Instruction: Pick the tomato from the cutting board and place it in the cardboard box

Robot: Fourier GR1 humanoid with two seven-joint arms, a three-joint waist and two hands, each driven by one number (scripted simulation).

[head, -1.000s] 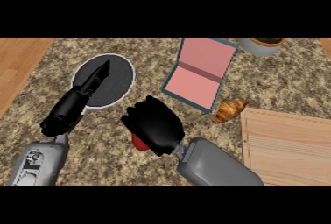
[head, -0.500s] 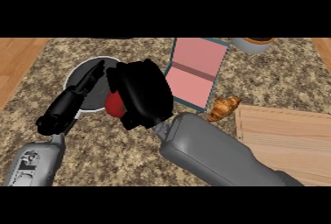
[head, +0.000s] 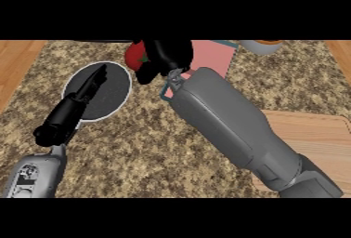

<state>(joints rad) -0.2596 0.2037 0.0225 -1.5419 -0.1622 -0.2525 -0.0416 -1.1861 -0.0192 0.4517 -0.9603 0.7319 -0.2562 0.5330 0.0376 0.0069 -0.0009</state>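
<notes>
Overhead: one tomato [head: 135, 56] in right robot hand [head: 166, 55].

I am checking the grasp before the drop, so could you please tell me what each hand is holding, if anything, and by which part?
The right hand holds the tomato, fingers curled round its right side. The left hand holds nothing.

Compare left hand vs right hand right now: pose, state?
The right hand is curled round the tomato, far out by the pink box; the left hand holds nothing, fingers straight. The right hand sits off the dark plate, the left hand lies over it. Both are black on grey forearms.
</notes>
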